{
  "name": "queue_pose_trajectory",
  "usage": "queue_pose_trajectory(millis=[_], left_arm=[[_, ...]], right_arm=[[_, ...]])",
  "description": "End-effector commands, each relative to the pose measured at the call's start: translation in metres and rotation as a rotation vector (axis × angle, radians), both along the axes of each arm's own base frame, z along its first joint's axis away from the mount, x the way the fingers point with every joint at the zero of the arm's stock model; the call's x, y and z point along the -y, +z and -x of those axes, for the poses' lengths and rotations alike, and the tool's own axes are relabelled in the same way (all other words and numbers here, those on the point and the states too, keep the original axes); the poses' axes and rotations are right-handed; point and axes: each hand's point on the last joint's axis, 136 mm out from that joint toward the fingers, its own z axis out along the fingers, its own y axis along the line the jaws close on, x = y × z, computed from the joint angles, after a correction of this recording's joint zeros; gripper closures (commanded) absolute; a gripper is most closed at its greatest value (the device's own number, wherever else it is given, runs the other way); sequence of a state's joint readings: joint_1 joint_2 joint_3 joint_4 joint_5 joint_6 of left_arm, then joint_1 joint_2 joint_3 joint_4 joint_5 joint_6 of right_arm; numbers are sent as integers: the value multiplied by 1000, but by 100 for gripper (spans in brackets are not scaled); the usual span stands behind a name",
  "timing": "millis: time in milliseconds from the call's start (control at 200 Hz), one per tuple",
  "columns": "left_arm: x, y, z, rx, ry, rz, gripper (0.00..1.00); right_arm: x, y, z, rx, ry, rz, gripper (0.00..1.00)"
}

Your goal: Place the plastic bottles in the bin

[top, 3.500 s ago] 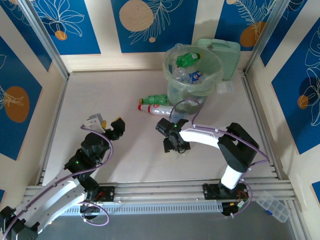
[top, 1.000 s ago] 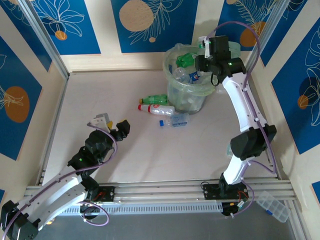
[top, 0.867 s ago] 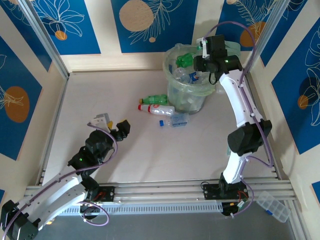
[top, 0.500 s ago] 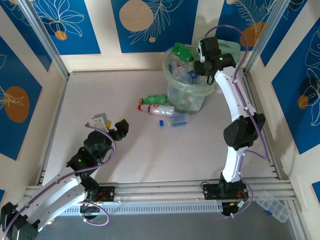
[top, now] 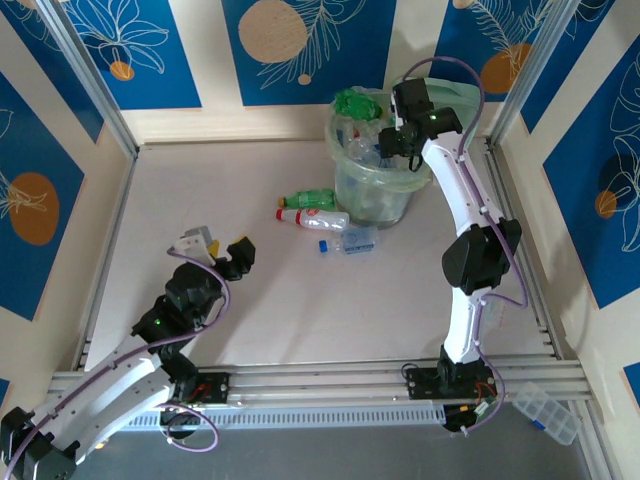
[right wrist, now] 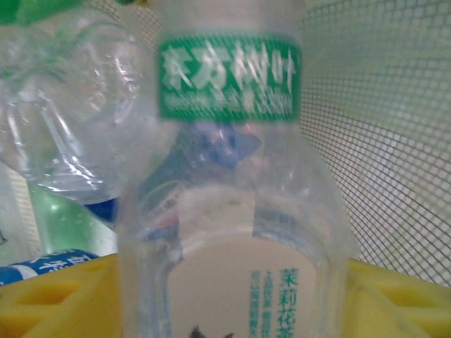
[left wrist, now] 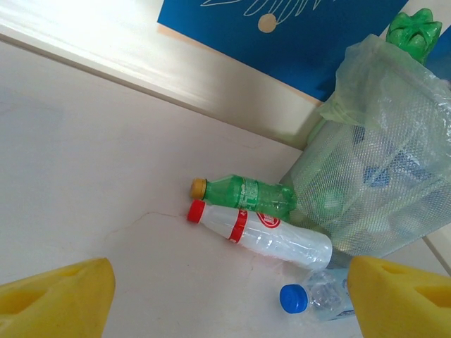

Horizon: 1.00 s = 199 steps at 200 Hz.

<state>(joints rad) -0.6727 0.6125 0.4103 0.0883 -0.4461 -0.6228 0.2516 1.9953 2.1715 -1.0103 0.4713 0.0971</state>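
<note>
My right gripper [top: 386, 143] reaches down into the bin [top: 383, 195], a pale-green bucket lined with a clear bag. In the right wrist view a clear bottle [right wrist: 232, 211] with a green label stands blurred between the spread yellow fingers [right wrist: 49, 296], above other bottles. A green bottle [top: 352, 102] sticks up at the bin's far rim. On the table left of the bin lie a green bottle [top: 310, 198], a white red-capped bottle [top: 312, 217] and a clear blue-capped one [top: 348, 241]. My left gripper [top: 215, 248] hovers open at the near left, facing them [left wrist: 264, 234].
A flat pale-green lid [top: 462, 100] leans behind the bin. A clear compartment box [top: 545, 410] lies off the table at the near right. Metal frame posts and rails [top: 300, 380] border the table.
The right gripper moved up and over the bin and its jaws widened around the clear bottle. The green bottle shifted to the bin's far rim. The left arm barely moved.
</note>
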Motion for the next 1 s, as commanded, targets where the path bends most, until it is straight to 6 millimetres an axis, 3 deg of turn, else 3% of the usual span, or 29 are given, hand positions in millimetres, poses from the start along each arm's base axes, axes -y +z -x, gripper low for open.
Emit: queue_pose_trajectory(millis=[0, 230, 400, 470, 535, 650, 825, 925, 990], left_arm=[[0, 7, 0, 10, 5, 10, 14], [-1, 7, -1, 12, 13, 4, 14], [0, 5, -2, 5, 10, -9, 13], [1, 2, -4, -7, 13, -21, 11], [-1, -5, -6, -37, 33, -25, 0], [2, -14, -10, -75, 35, -41, 1], [4, -26, -16, -136, 63, -39, 1], [5, -34, -20, -181, 82, -25, 1], [12, -34, -22, -187, 54, -19, 1]], right_arm=[[-9, 44, 12, 88, 21, -66, 24], [-10, 92, 24, 209, 22, -133, 21], [-18, 106, 37, 250, 27, -185, 34], [-30, 112, 51, 287, 55, -230, 38], [-41, 116, 67, 323, 82, -279, 40], [-60, 119, 101, 373, 128, -377, 44], [-103, 86, 166, 385, 257, -418, 45], [-122, 43, 197, 337, 297, -459, 45], [-124, 7, 209, 278, 263, -512, 45]])
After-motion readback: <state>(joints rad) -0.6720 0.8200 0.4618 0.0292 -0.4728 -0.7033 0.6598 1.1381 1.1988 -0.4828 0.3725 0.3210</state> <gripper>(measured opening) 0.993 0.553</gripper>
